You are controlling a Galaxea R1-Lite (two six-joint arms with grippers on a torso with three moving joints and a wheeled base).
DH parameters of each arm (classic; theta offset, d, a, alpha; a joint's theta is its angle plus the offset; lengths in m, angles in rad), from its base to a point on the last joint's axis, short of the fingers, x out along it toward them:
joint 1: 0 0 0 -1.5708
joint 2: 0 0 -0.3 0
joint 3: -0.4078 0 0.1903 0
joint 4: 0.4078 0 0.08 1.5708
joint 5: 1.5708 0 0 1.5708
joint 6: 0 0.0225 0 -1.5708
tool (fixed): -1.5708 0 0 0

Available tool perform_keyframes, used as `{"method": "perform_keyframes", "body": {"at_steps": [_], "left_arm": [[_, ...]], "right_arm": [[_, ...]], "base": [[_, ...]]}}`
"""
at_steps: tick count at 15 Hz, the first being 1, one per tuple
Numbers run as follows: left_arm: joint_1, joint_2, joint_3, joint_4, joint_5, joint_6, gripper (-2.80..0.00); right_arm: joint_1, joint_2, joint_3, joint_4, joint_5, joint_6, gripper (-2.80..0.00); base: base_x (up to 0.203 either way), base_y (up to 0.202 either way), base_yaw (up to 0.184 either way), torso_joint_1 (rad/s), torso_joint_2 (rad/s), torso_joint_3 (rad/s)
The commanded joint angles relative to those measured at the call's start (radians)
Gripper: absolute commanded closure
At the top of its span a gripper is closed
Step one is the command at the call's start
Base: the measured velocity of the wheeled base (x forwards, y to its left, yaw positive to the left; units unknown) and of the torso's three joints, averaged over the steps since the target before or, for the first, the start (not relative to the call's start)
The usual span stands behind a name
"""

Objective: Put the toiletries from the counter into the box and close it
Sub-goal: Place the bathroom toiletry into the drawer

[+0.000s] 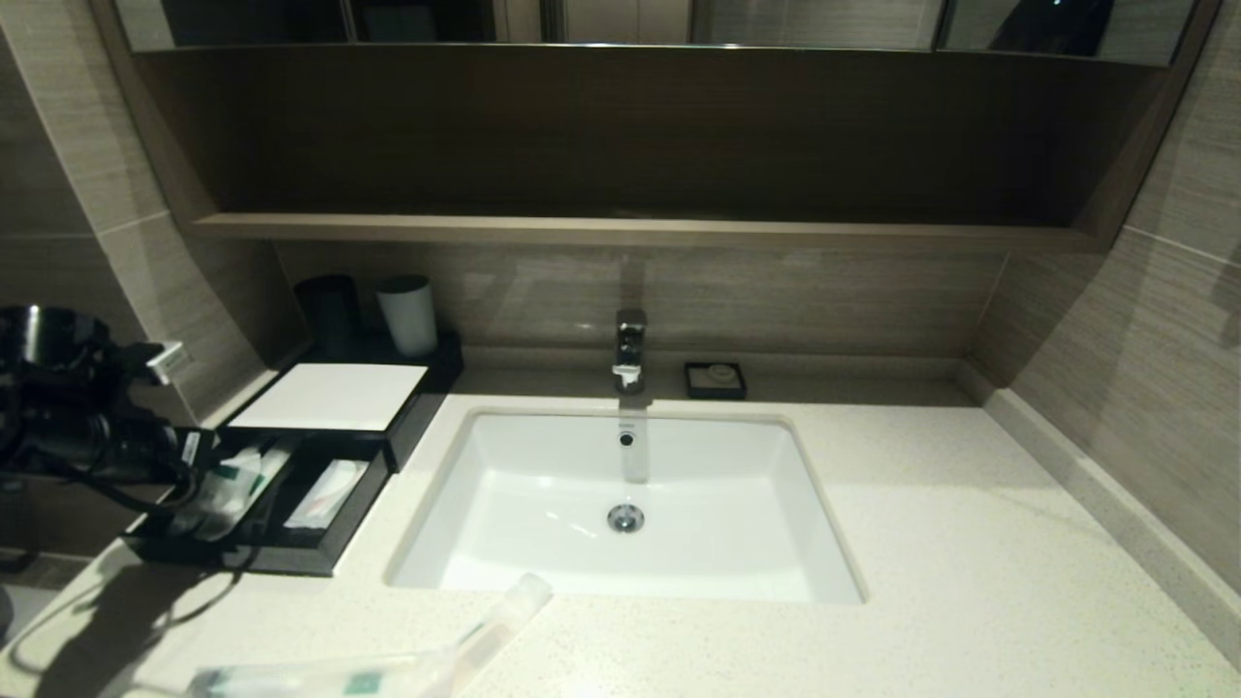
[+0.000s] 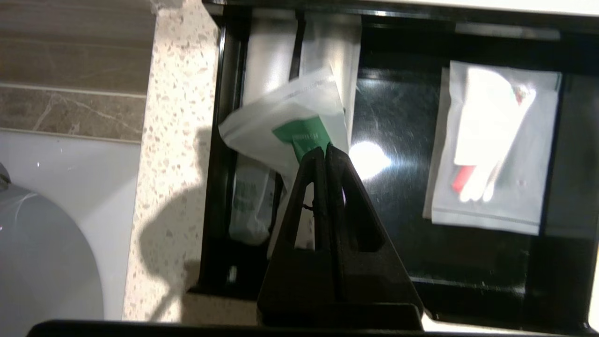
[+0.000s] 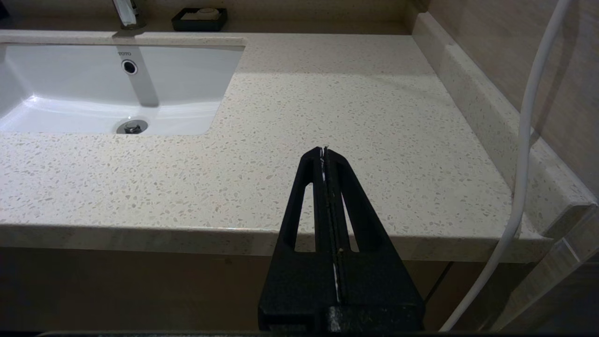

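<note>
A black box (image 1: 291, 560) stands open at the counter's left, its white lid (image 1: 330, 396) slid back. My left gripper (image 2: 325, 149) is shut on a white packet with a green label (image 2: 285, 126) and holds it over the box's left compartment, where other packets (image 2: 248, 206) lie. A packet with a white and red item (image 2: 491, 145) lies in the right compartment. A long clear-wrapped toiletry (image 1: 388, 669) lies on the counter's front edge. My right gripper (image 3: 324, 150) is shut and empty in front of the counter's right part.
A white sink (image 1: 504, 485) with a faucet (image 1: 630, 349) is in the middle. A soap dish (image 1: 715, 379) sits behind it. A black cup (image 1: 330, 310) and a white cup (image 1: 407, 315) stand behind the box. A white cable (image 3: 524, 140) hangs at the right wall.
</note>
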Motion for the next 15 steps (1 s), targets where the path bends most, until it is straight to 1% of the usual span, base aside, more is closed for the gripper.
{"method": "perform_keyframes", "body": {"at_steps": [1, 6, 9, 15], "left_arm": [[0.001, 0.040, -0.018, -0.008, -0.002, 0.001, 0.00], [0.000, 0.119, -0.067, -0.006, -0.002, -0.004, 0.00], [0.008, 0.160, -0.073, 0.004, 0.000, -0.003, 0.00], [0.014, 0.185, -0.074, 0.018, 0.009, 0.004, 0.00]], "right_arm": [[0.000, -0.001, 0.000, 0.000, 0.000, 0.000, 0.00], [0.000, -0.001, 0.000, 0.000, 0.000, 0.000, 0.00], [0.000, -0.002, 0.000, 0.000, 0.000, 0.000, 0.00], [0.000, 0.000, -0.001, 0.000, 0.000, 0.000, 0.00]], "base": [[0.000, 0.000, 0.000, 0.000, 0.00, 0.000], [0.000, 0.000, 0.000, 0.000, 0.00, 0.000], [0.000, 0.000, 0.000, 0.000, 0.00, 0.000], [0.000, 0.000, 0.000, 0.000, 0.00, 0.000]]}}
